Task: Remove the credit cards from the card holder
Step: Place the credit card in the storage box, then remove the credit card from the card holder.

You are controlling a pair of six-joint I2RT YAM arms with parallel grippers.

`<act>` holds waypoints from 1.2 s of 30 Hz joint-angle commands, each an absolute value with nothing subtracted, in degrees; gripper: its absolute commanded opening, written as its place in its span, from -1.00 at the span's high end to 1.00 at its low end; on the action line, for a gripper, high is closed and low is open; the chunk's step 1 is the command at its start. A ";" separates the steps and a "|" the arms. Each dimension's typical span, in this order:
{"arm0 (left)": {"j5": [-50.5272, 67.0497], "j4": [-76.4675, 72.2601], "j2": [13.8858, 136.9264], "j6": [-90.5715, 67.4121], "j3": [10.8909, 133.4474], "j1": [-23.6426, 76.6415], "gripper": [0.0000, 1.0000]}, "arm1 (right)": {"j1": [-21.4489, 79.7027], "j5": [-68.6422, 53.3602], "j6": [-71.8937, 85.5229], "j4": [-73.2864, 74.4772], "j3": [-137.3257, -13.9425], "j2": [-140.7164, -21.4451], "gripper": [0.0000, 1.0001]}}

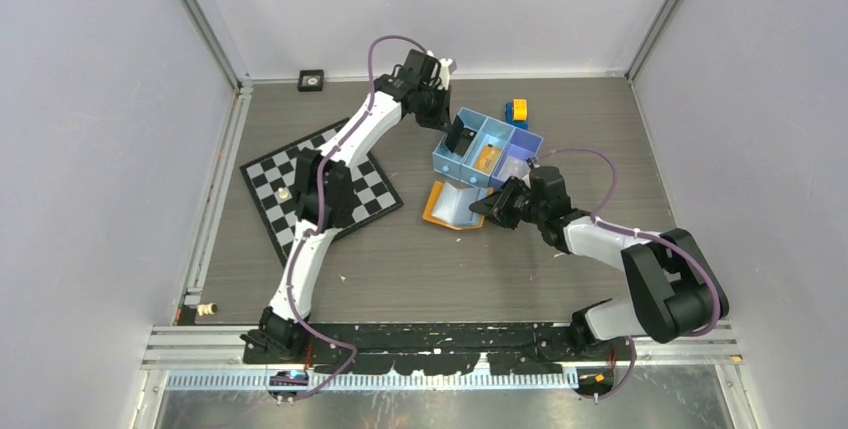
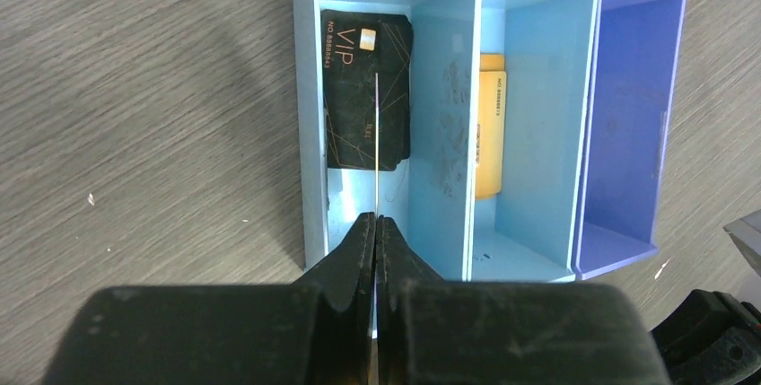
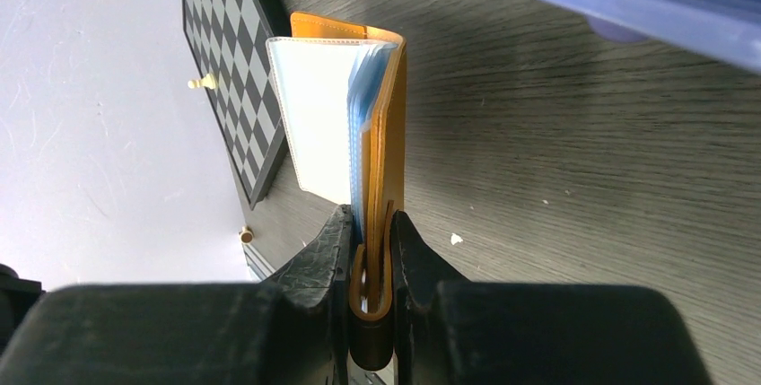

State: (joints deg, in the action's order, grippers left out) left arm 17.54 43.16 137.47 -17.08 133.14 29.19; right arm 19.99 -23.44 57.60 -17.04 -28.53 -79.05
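Chessboard (image 1: 318, 187): lying toward the bench's left edge; I am leaving it alone.

Left pincer (image 2: 376, 222): I am holding it over the left compartment of the blue tray (image 2: 310, 134), jaws pressed together on what looks like a thin card (image 2: 377, 143) seen edge-on. A black card (image 2: 366, 89) is lying flat in that compartment; an orange card (image 2: 490, 125) is leaning in the middle one.

Card holder (image 3: 390, 134): sitting about mid-bench, just against the tray's near side, propped open with its clear sleeves (image 3: 314, 125) fanning out.

Right pincer (image 3: 370, 223): I am clamping it on the holder's folded spine, pinning it in place.

Step in hand, as I judge it: dropping a drawn card into the tray while the right side is steadying the holder.

Next move: letting the left jaws part so the card falls into the compartment, then bringing them back to the sleeves. I am unable to tell whether cards remain inside.
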 commanded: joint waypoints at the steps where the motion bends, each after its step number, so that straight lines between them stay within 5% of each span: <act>1: 20.49 47.94 140.62 -14.20 139.56 28.95 1.00 | 19.78 -25.68 58.91 -20.51 -30.89 -80.46 0.99; 7: 23.92 48.86 142.37 -15.49 141.77 28.94 0.92 | 19.77 -26.51 59.69 -21.83 -30.93 -82.54 0.99; 14: 20.89 50.04 141.08 -16.23 141.26 29.00 0.49 | 19.78 -26.09 59.69 -21.87 -30.75 -81.90 0.99; 25: 9.06 47.40 116.88 -18.01 121.43 34.96 0.15 | 19.73 -23.98 55.71 -18.95 -31.28 -78.51 0.99; 31: 0.79 38.41 96.24 -21.50 94.62 37.41 -0.30 | 19.77 -23.91 53.28 -19.32 -31.24 -76.20 0.99; 36: -8.97 27.10 79.90 -24.94 73.27 37.25 -0.98 | 19.78 -19.20 53.14 -19.04 -30.81 -73.01 0.99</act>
